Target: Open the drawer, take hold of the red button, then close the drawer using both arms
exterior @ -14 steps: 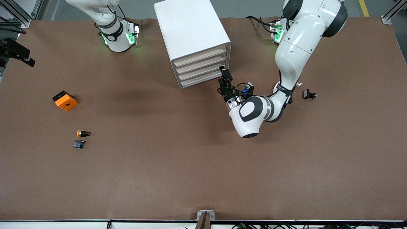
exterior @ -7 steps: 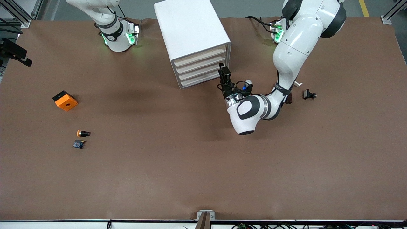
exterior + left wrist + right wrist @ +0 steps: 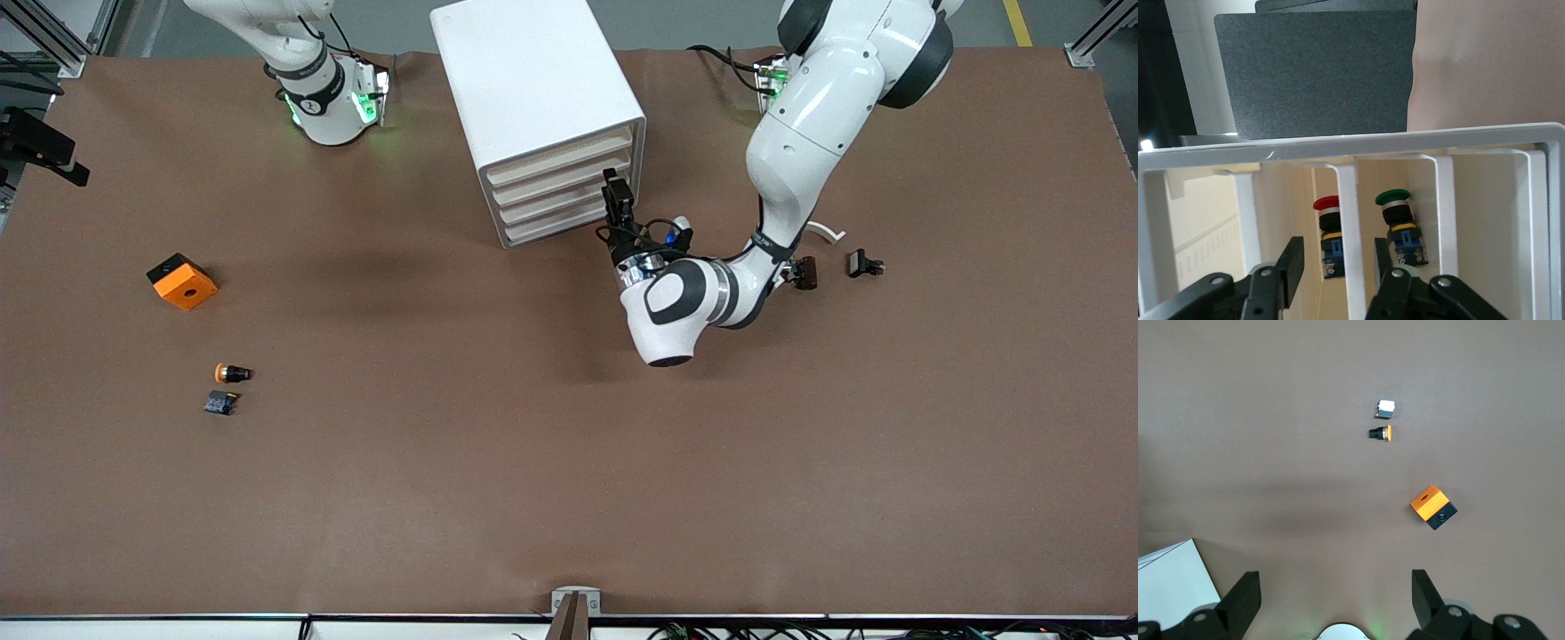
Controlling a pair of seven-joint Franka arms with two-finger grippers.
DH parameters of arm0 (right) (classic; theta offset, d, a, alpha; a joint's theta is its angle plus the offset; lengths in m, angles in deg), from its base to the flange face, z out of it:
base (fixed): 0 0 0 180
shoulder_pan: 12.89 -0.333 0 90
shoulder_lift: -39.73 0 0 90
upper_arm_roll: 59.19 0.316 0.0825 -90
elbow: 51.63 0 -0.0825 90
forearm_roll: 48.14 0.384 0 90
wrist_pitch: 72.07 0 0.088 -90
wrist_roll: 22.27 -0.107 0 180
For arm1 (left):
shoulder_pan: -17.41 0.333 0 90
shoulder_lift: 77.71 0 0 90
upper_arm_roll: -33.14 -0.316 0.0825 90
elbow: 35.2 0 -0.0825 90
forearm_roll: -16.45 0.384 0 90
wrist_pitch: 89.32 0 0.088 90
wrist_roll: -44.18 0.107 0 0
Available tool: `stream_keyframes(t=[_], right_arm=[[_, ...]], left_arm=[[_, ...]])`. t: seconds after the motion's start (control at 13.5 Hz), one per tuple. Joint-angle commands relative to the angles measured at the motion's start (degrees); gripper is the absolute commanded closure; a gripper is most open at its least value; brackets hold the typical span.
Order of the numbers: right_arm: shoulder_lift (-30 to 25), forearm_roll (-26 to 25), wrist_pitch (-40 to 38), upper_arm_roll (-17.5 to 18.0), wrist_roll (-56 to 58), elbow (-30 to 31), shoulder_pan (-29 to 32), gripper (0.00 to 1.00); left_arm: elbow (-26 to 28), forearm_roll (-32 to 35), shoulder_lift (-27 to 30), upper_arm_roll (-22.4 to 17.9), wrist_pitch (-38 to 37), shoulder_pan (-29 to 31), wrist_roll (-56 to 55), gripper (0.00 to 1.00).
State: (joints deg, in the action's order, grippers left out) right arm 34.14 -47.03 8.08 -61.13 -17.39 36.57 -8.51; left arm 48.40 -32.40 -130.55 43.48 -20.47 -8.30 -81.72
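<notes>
Cabinet (image 3: 533, 80), white and boxy, stands on the brown table (image 3: 569, 462) between the two arm bases, with four cream-fronted drawers stacked in its face. All four look pushed in from the front view.

Left arm reaches around to the cabinet's face. The left gripper (image 3: 615, 191) is right at the drawer fronts, at the corner toward the left arm's end. In the left wrist view it straddles the front edge of the drawer (image 3: 1347, 200). Whether it actually clamps that edge cannot be told. Which of the four drawers it is, counted from the top, cannot be told either.

The button (image 3: 1326, 203), with its red cap, shows inside the cabinet just beside that edge, its body partly hidden by it. A green-capped button (image 3: 1393, 197) sits beside it, one gap over.

Right arm waits. The right gripper (image 3: 1335, 587) is up in the air with its jaws spread wide and nothing between them, over bare table at the right arm's end.

Loose items at the right arm's end:
- orange cube (image 3: 181, 281) with a hole
- orange-capped button (image 3: 232, 373), nearer to the front camera than the cube
- small dark blue block (image 3: 220, 403), just beside that button and nearer again

Loose items at the left arm's end:
- small black part (image 3: 863, 264)
- dark brown part (image 3: 805, 272), near it
- white curved piece (image 3: 825, 231)
</notes>
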Motion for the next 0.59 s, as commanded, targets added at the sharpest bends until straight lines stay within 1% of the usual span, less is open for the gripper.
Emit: stream_keyframes(t=[0.0, 0.37, 0.52], right_arm=[[-1.2, 0.5, 0.3, 0.4, 0.7, 1.2, 0.9, 0.0], [-1.1, 0.5, 0.1, 0.4, 0.7, 1.3, 1.2, 0.0], [-1.1, 0.4, 0.0, 0.4, 0.8, 1.2, 1.3, 0.0]], left_arm=[[1.6, -1.2, -0.2, 0.0, 0.4, -1.0, -0.6, 0.5], [3.8, -1.3, 0.0, 0.0, 0.4, -2.4, -0.7, 0.51], [4.7, -1.3, 0.3, 0.0, 0.4, -2.9, -0.7, 0.53]])
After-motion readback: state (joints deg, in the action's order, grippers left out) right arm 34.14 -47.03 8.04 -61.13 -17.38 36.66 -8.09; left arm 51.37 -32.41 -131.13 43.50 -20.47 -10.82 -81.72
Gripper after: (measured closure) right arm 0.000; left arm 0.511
